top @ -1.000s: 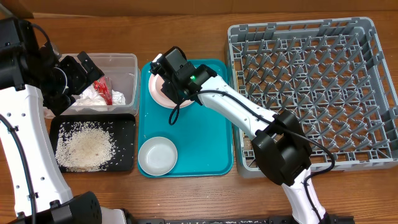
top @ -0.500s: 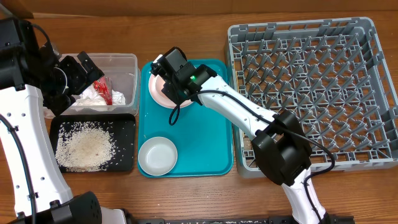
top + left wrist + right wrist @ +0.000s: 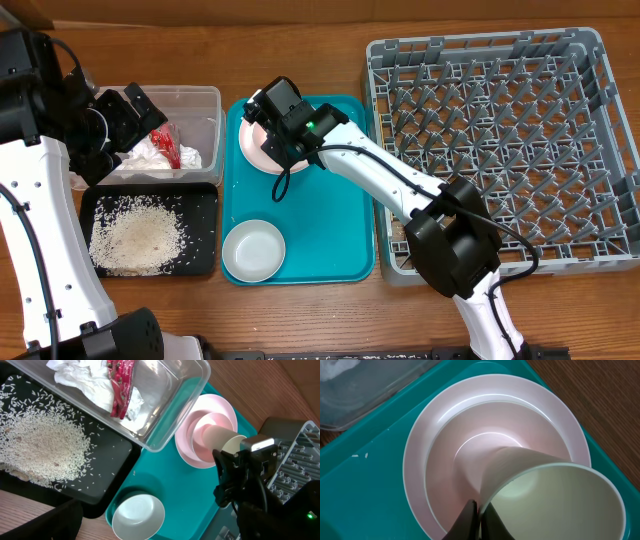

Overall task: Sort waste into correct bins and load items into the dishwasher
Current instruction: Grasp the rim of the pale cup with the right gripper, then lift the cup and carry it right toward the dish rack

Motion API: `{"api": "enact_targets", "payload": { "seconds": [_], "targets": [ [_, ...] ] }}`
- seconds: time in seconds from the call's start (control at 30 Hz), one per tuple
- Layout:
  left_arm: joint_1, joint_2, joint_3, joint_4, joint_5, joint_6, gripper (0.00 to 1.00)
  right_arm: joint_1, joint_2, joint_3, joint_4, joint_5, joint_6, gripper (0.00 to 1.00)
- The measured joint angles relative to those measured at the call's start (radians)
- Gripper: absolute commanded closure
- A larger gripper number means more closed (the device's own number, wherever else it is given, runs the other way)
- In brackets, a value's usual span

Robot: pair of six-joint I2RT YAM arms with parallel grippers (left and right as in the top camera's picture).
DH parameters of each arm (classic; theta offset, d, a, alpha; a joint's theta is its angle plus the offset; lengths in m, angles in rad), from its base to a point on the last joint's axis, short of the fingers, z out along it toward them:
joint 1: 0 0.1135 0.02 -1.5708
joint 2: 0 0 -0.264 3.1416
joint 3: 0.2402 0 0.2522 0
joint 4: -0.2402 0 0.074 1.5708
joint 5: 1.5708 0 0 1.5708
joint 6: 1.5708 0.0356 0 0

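The right gripper (image 3: 479, 516) clamps the near wall of the white cup (image 3: 555, 505). The cup leans tilted just ahead of the fingertips, its base in a whitish bowl (image 3: 470, 435) stacked on the pink plate (image 3: 415, 470). The stack sits on the teal tray (image 3: 330, 220), toward the desk's far edge. The left gripper (image 3: 125, 112) hangs spread and empty over the clear tub (image 3: 205, 110), far-left corner.

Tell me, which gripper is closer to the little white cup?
Right. The right gripper is pinching the white cup by its rim, above the pink plate. The left gripper hangs over the clear tub, well apart from the cup.
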Motion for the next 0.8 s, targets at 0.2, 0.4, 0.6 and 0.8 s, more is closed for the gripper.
{"api": "enact_targets", "payload": {
  "seconds": [0.2,0.4,0.6,0.8],
  "targets": [
    [0.0,0.0,0.0,0.0,0.0,0.0,0.0,0.0,-0.013,0.006,-0.025,0.003,0.0,0.96],
    [0.0,0.0,0.0,0.0,0.0,0.0,0.0,-0.016,-0.172,0.06,-0.081,-0.078,0.019,0.96],
    [0.0,0.0,0.0,0.0,0.0,0.0,0.0,-0.234,-0.406,0.117,-0.106,-0.444,0.047,0.96],
    [0.0,0.0,0.0,0.0,0.0,0.0,0.0,-0.565,-0.381,0.128,-0.132,-0.909,0.056,0.96]
  ]
}}
